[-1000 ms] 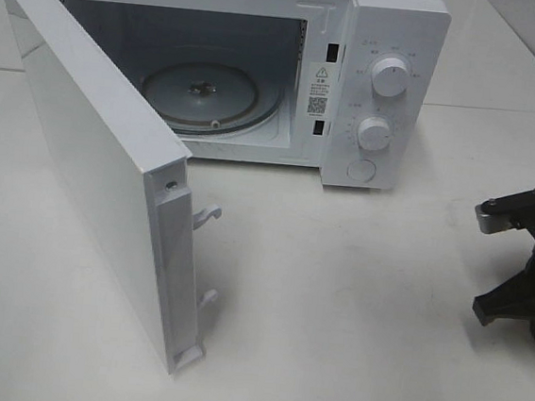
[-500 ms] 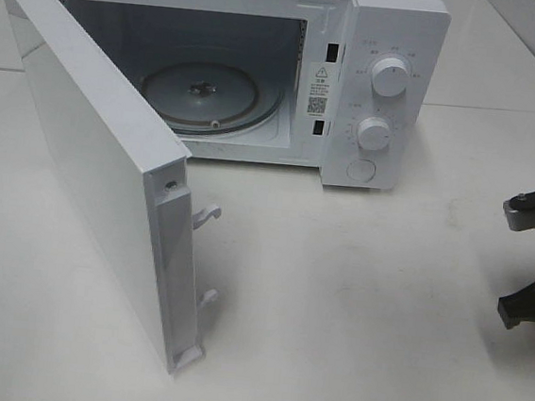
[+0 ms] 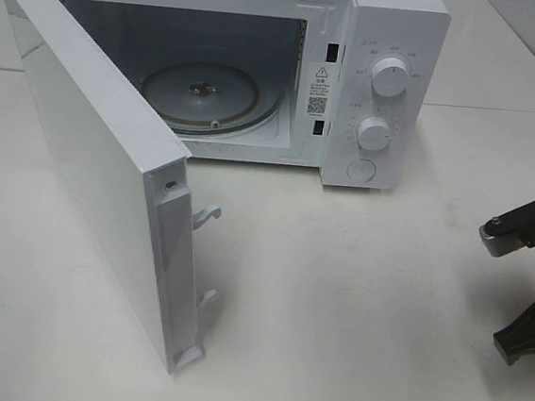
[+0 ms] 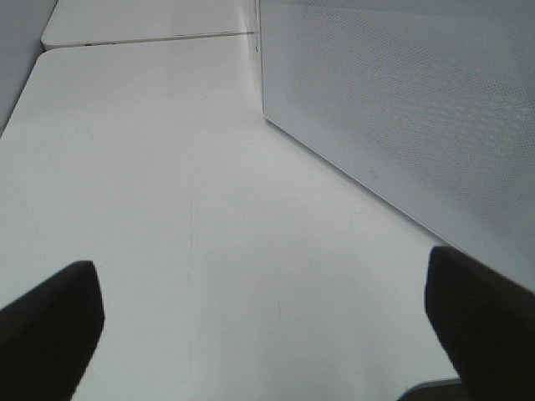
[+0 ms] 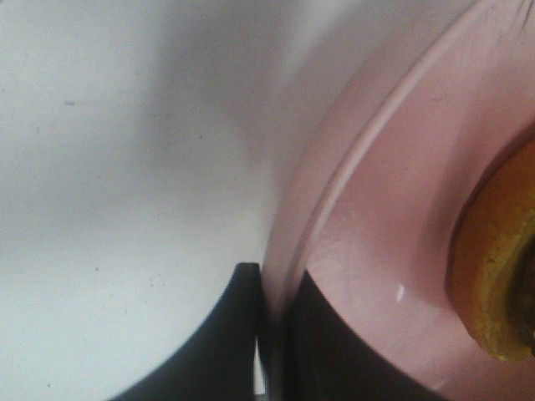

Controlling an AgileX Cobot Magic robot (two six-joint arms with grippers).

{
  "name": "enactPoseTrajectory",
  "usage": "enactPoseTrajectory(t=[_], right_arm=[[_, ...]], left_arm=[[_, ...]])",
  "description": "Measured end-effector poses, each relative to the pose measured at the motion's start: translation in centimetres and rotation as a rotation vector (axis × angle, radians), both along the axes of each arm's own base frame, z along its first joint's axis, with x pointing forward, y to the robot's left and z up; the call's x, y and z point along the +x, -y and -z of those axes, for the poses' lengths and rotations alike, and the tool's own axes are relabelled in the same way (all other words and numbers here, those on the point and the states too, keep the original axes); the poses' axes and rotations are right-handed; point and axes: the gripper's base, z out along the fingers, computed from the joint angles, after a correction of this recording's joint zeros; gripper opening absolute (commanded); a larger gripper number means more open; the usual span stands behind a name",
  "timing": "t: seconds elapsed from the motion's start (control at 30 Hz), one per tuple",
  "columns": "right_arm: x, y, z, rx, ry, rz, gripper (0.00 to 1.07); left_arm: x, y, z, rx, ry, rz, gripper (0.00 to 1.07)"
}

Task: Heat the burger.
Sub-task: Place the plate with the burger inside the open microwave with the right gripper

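Observation:
In the right wrist view an edge of the burger [image 5: 493, 276] shows, with its golden bun and yellow layer, resting on a pink plate [image 5: 401, 209]. My right gripper [image 5: 272, 288] is shut on the plate's rim, one dark finger on each side of it. The exterior view shows only part of the right arm [image 3: 531, 273] at the right edge; the burger and plate are out of frame there. My left gripper [image 4: 263, 334] stands open over bare table beside the microwave door [image 4: 401, 109], with nothing between its fingers.
The white microwave [image 3: 387, 41] stands at the back of the table. Its door [image 3: 92, 155] is swung wide open toward the front left. The glass turntable [image 3: 206, 95] inside carries nothing. Two knobs [image 3: 390, 77] sit on its right panel.
The right arm at the exterior view's right edge drew outward, then came back in and sits lower now. Microwave and door are unchanged.

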Motion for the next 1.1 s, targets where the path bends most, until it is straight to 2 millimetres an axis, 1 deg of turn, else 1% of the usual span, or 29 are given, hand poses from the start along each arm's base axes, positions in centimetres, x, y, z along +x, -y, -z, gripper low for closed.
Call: enactPoseTrajectory(t=[0.3,0.37,0.4,0.43,0.47,0.5,0.57,0.6,0.63,0.67,1.0,1.07,1.1], right_arm=[[-1.3,-1.0,0.0,-0.028,-0.030,-0.064,0.00],[-1.9,-1.5,-0.8,-0.028,-0.006,-0.095,0.00],[-1.9,-1.5,-0.8,-0.028,-0.006,-0.095,0.00],[-2.4,-1.8,-1.5,-0.038,0.003,-0.114,0.00],[-2.4,-1.8,-1.5,-0.038,0.003,-0.114,0.00],[-3.1,-2.0,-2.1,-0.050,0.008,-0.133,0.00],[-3.4,-2.0,-2.3,-0.058,0.008,-0.142,0.00],[-3.9,-2.1,-2.8,-0.068,0.012,-0.154,0.00],[-3.9,-2.1,-2.8,-0.068,0.012,-0.154,0.00],[-4.5,-2.1,-3.2,-0.075,0.018,-0.165,0.00],[-6.5,-2.3,-4.9,-0.080,0.055,-0.225,0.00],[-7.3,-2.5,-5.6,-0.091,0.062,-0.259,0.00],[-7.3,-2.5,-5.6,-0.091,0.062,-0.259,0.00]], left_arm=[[0.0,0.0,0.0,0.000,0.000,0.000,0.98],[0.0,0.0,0.0,0.000,0.000,0.000,0.98],[0.0,0.0,0.0,0.000,0.000,0.000,0.98],[0.0,0.0,0.0,0.000,0.000,0.000,0.98],[0.0,0.0,0.0,0.000,0.000,0.000,0.98],[0.0,0.0,0.0,0.000,0.000,0.000,0.98],[0.0,0.0,0.0,0.000,0.000,0.000,0.98],[0.0,0.0,0.0,0.000,0.000,0.000,0.98],[0.0,0.0,0.0,0.000,0.000,0.000,0.98],[0.0,0.0,0.0,0.000,0.000,0.000,0.98],[0.0,0.0,0.0,0.000,0.000,0.000,0.98],[0.0,0.0,0.0,0.000,0.000,0.000,0.98],[0.0,0.0,0.0,0.000,0.000,0.000,0.98]])
